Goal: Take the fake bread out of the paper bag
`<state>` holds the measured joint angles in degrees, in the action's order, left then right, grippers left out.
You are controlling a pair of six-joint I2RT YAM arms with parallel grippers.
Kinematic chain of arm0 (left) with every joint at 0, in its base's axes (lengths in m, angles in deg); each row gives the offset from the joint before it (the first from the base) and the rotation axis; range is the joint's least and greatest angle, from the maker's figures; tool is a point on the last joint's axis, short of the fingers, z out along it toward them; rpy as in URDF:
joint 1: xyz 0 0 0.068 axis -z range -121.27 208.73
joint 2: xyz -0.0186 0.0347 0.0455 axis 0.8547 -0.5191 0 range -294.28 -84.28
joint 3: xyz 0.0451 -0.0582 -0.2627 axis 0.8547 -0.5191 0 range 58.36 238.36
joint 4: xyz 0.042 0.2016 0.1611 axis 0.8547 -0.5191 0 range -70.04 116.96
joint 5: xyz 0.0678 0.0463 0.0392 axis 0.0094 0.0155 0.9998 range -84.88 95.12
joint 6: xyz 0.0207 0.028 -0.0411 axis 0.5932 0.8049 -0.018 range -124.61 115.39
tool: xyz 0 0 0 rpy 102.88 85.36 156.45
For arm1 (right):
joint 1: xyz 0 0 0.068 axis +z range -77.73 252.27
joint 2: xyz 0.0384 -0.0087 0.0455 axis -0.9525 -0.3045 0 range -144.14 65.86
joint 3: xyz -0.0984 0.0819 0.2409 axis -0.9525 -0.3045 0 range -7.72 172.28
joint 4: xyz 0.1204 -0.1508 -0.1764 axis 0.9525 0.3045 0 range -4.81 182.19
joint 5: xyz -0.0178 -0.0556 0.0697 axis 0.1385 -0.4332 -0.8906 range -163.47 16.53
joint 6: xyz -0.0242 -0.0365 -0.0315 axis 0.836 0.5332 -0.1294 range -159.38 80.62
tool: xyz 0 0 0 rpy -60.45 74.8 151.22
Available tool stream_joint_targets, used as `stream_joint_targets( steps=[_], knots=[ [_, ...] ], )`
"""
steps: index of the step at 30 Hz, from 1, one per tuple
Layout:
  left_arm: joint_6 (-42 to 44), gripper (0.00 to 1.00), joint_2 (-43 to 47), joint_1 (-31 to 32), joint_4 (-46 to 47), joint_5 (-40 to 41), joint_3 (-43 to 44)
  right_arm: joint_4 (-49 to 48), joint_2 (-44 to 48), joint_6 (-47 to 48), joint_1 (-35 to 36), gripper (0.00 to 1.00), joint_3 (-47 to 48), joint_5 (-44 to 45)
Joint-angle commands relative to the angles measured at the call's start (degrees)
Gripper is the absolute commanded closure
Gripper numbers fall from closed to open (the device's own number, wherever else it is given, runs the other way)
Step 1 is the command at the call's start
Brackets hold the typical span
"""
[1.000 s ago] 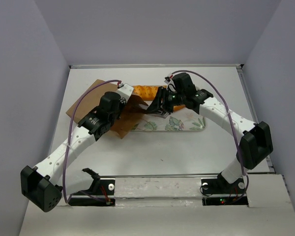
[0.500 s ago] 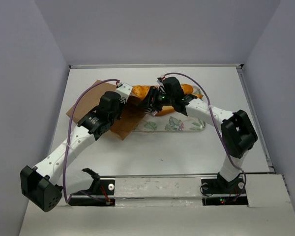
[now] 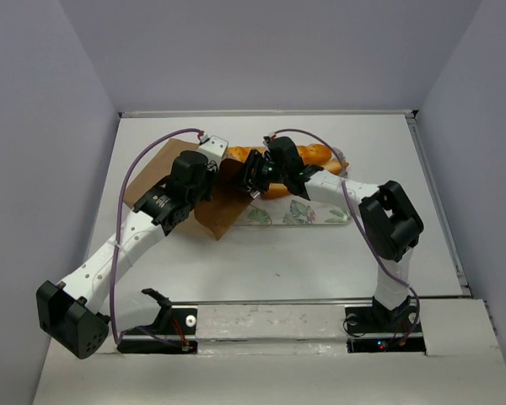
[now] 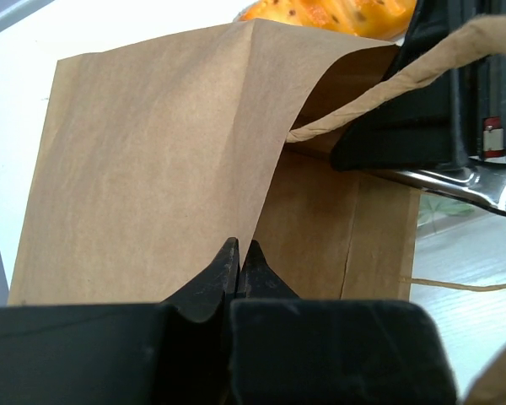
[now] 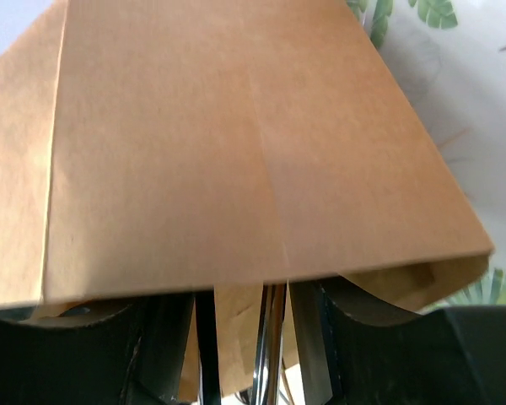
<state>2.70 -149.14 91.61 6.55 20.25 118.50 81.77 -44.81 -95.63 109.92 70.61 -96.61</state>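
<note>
Left gripper [image 4: 239,253] pinches a wall of the paper bag [image 4: 152,160]; right gripper [image 3: 253,175] (spread I can't tell) reaches inside; next I must grasp fake bread [image 3: 320,153].

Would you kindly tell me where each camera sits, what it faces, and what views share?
Top external: above and behind the bases, looking down at the table; both arms, left hand and right hand at the paper bag.
Left wrist: on that arm, looks along its shut fingers pinching the bag wall; fake bread beyond.
Right wrist: on that arm, faces the bag's panel; own fingers at bottom.
Shared: all show the bag; top and left wrist, the bread.
</note>
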Motion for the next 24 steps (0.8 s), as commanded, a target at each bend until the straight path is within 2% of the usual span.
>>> stream_joint_targets(
  steps=[1,7,14,17,18,20,21,24],
  knots=[
    [-1.86,1.00,0.35,-0.10,1.68,-1.69,1.91,-5.28,-1.73,-1.93,1.11,0.48,2.88,0.98],
    [-2.21,1.00,0.09,-0.10,1.42,-2.22,3.76,-5.90,-5.77,-2.73,1.11,0.48,6.40,1.08],
    [-2.48,1.00,0.52,-0.10,1.59,-3.10,3.67,-5.98,-7.63,-3.08,1.64,0.53,9.13,-0.77],
    [-2.21,1.00,0.44,-0.10,1.77,-2.48,3.76,-5.98,-7.28,-3.17,1.64,0.66,9.48,-0.86],
    [-2.21,1.00,0.44,-0.10,1.86,-2.31,3.58,-5.98,-7.02,-3.17,1.64,0.75,9.39,-0.86],
    [-2.21,1.00,0.44,-0.10,1.86,-2.04,3.41,-5.90,-6.49,-3.08,1.64,0.82,9.30,-0.77],
    [-2.30,1.00,0.26,-0.10,1.86,-1.00,2.97,-5.98,-5.53,-2.90,1.64,0.90,9.13,-0.68],
    [-2.13,1.00,-1.14,-0.10,1.25,4.10,2.61,-4.67,-3.24,-1.15,1.64,0.98,8.60,0.19]
  ],
)
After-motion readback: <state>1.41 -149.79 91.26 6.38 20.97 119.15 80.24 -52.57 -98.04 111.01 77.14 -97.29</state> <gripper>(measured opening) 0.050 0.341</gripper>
